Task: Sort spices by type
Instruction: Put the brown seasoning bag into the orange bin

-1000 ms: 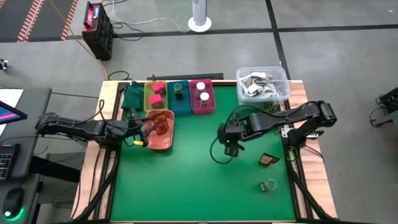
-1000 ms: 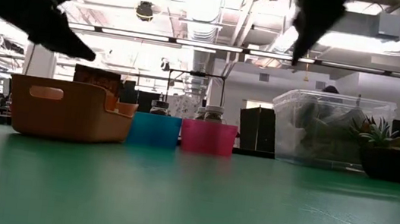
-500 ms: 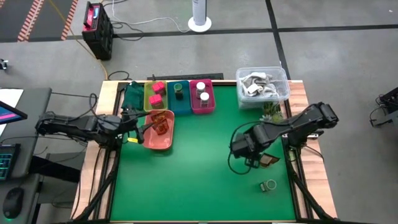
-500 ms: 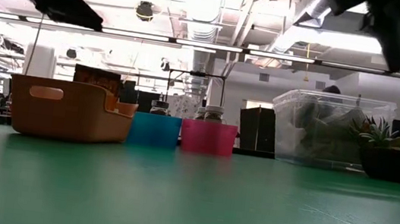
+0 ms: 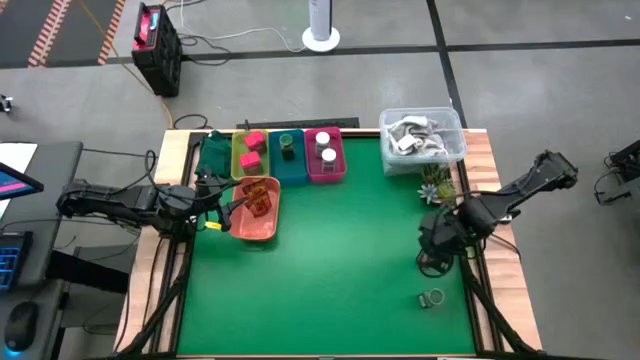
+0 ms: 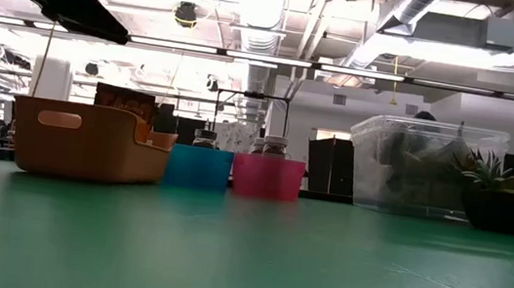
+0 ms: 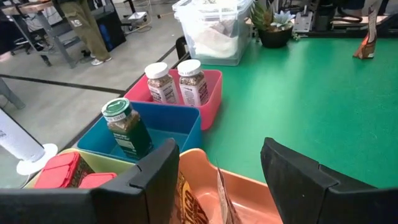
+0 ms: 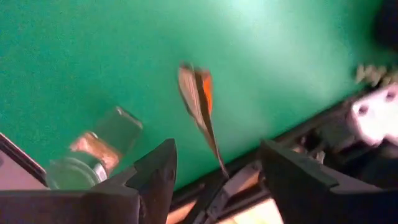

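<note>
You have the right gripper [image 5: 436, 243] near the right edge of the green table [image 5: 330, 270], above a brown packet [image 8: 200, 109] that stands on its edge on the mat. In the right wrist view its two fingers [image 8: 157, 177] are spread wide, with the packet seen between them but not touched, so this gripper holds nothing. Just beside the packet a clear glass jar [image 8: 92, 152] lies on its side; in the high view you see it alone near the front right corner of the table.

Your left gripper [image 5: 222, 208] is at the left side, over the edge of the salmon tray [image 5: 262, 224]. Its fingers [image 7: 158, 180] are also wide apart and empty. Inside this tray there are brown packets [image 5: 260, 198].

At the far edge of the table you see three more trays in a row. The yellow tray [image 5: 248, 155] holds pink blocks [image 5: 253, 143], the teal tray [image 5: 290, 160] holds one dark green jar [image 7: 126, 127], and the magenta tray [image 7: 208, 99] holds two white-capped jars [image 7: 178, 81], side by side. To the right of them stands a clear tub [image 5: 422, 135], and a small plant [image 5: 434, 184] is near it at the right edge.
</note>
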`<state>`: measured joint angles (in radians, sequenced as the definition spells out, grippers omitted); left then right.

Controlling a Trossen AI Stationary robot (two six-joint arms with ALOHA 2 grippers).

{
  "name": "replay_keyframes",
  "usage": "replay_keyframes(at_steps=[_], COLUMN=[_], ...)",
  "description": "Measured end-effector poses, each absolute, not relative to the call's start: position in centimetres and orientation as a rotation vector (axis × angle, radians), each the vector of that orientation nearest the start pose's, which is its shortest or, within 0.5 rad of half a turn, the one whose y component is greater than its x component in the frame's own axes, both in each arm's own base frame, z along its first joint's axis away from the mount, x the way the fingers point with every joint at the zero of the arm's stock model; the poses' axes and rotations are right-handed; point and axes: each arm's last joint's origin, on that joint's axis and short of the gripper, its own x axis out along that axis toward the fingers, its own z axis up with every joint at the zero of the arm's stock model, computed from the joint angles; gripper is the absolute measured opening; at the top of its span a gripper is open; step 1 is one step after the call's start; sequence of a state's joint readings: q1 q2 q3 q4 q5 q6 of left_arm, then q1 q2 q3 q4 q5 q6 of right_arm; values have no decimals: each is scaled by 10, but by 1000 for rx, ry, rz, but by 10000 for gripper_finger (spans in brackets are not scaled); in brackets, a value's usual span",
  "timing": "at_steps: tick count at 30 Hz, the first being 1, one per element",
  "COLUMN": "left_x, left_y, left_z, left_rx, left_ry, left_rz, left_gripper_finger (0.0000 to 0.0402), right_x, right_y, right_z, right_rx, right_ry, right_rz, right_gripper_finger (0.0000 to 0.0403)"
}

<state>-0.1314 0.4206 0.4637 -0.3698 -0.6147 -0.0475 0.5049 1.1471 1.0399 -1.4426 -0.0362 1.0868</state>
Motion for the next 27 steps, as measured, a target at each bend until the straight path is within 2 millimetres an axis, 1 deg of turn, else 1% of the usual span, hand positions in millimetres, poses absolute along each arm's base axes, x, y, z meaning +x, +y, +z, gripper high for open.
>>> replay_keyframes(at_steps=[4,9,12,14,16,18,21,22,23,27], left_x=[109,109,109,109,109,109,111,111,112,115], left_y=[2,2,2,2,2,2,0,0,-1,-2], left_z=[252,253,253,253,253,252,253,253,252,250], left_rx=[72,71,70,69,69,57,35,30,27,18], left_ry=[295,294,294,294,294,293,278,274,277,298], left_rz=[486,486,478,476,476,456,411,394,377,356], left_gripper_finger=[216,216,216,216,216,215,215,215,215,215], right_x=[127,123,120,118,118,120,124,127,129,139], right_y=[88,97,97,95,95,94,92,92,91,87], right_z=[266,246,235,230,230,229,229,229,229,230], right_rx=[456,415,397,384,376,374,381,384,391,419], right_ry=[1585,1592,1609,1623,1624,1620,1603,1593,1582,1528], right_rz=[-427,-382,-400,-418,-408,-395,-364,-348,-335,-294], right_gripper_finger=[260,260,249,223,182,128,36,21,17,18])
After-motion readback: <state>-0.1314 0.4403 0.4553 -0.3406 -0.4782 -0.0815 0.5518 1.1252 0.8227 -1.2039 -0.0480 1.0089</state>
